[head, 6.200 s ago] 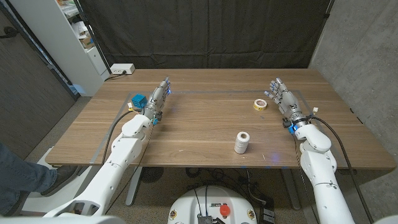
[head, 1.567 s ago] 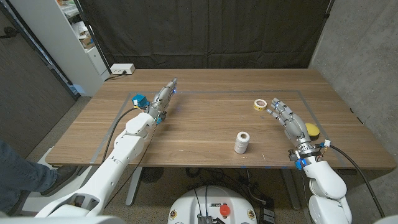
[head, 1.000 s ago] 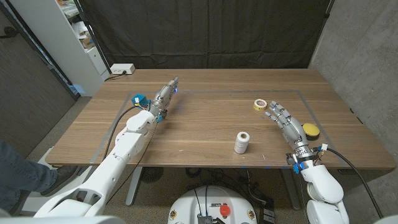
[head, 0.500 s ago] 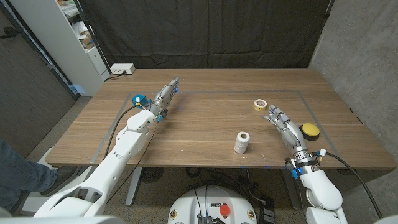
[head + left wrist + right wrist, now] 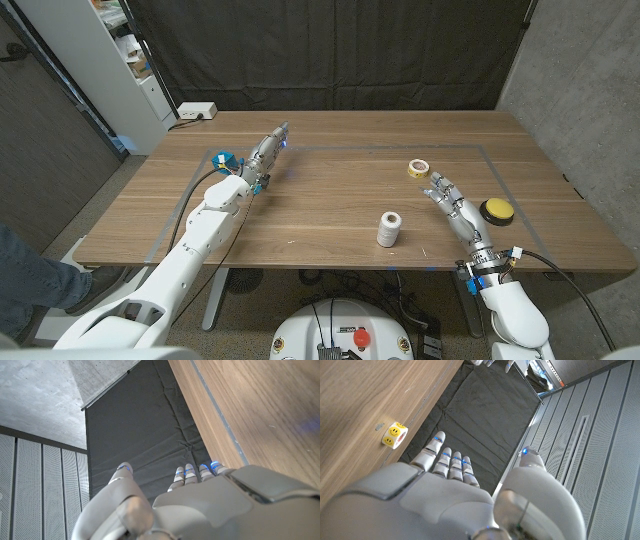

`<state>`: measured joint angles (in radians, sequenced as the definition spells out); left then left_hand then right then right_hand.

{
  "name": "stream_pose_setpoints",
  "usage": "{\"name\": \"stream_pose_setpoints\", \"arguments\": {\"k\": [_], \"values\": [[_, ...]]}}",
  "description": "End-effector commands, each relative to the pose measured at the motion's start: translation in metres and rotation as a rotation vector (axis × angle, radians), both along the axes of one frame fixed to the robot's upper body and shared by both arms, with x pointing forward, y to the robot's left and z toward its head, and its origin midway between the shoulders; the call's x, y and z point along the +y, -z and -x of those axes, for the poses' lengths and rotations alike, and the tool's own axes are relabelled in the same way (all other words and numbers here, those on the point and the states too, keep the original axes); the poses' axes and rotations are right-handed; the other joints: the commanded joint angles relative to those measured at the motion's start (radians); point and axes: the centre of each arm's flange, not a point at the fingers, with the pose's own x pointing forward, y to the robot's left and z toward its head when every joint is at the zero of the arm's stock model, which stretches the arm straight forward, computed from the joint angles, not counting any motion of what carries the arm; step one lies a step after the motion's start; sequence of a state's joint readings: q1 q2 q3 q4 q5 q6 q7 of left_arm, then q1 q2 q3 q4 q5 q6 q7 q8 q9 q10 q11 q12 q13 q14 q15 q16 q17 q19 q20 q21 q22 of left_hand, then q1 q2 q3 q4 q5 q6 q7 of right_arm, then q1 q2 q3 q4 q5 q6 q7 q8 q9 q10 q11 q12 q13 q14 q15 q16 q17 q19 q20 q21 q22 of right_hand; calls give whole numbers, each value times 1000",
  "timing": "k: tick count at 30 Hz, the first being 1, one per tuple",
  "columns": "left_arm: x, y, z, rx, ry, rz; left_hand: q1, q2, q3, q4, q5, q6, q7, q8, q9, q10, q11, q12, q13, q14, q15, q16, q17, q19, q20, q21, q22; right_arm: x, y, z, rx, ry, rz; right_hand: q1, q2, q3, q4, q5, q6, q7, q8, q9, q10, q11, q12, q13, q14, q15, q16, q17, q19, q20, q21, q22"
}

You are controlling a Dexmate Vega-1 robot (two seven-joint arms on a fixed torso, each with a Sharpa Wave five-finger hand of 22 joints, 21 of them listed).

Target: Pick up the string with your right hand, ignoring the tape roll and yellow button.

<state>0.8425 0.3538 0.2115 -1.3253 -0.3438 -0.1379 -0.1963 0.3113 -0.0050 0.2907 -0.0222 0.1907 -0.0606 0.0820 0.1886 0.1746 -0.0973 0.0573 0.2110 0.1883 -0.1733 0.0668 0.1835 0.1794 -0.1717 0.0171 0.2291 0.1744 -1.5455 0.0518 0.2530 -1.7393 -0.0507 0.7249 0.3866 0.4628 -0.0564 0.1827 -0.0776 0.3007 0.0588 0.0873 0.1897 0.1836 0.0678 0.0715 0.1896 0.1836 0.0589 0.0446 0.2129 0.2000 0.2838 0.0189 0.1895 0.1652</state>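
I can read no words, brands or numbers anywhere in these pictures. The only signs I can make out are the printed smiley faces, dark on yellow, around the small yellow-and-white tape roll (image 5: 396,434) lying on the brown wooden table (image 5: 355,405) beyond my right hand (image 5: 450,495). From my head view that same roll (image 5: 418,167) is too small for me to tell its print. The white spool of string (image 5: 388,228) and the round yellow button (image 5: 496,209) carry no marking I can read.
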Motion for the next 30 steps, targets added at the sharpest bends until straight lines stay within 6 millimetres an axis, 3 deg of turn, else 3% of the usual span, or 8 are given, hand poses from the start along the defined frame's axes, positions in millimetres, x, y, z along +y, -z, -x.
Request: {"name": "stream_pose_setpoints", "arguments": {"k": [1, 30], "values": [[-5, -5, 0, -9, 6, -8, 7, 7, 1, -9, -3, 1, 5, 0, 5, -3, 0, -2, 3, -18, 4, 4, 1, -84, 5, -3, 5, 7, 6, 7, -7, 7, 9, 12, -1, 3, -11, 11, 1, -4, 5, 6, -6, 2, 3, 5, -7, 3, -5, 2, -6, 0, -4, 4], [-16, -14, -5, -14, 18, -29, 5, 10, 0, -13, -3, 1, 7, 0, 5, -8, 5, -3, 3, -22, 8, 3, 1, -86, 3, -11, 6, 20, 16, 15, -39, 63, 85, 33, -10, 3, -26, 23, -5, -12, 4, 6, -22, -1, -1, 6, -25, 5, -12, 2, -25, 0, -8, 4]]}}
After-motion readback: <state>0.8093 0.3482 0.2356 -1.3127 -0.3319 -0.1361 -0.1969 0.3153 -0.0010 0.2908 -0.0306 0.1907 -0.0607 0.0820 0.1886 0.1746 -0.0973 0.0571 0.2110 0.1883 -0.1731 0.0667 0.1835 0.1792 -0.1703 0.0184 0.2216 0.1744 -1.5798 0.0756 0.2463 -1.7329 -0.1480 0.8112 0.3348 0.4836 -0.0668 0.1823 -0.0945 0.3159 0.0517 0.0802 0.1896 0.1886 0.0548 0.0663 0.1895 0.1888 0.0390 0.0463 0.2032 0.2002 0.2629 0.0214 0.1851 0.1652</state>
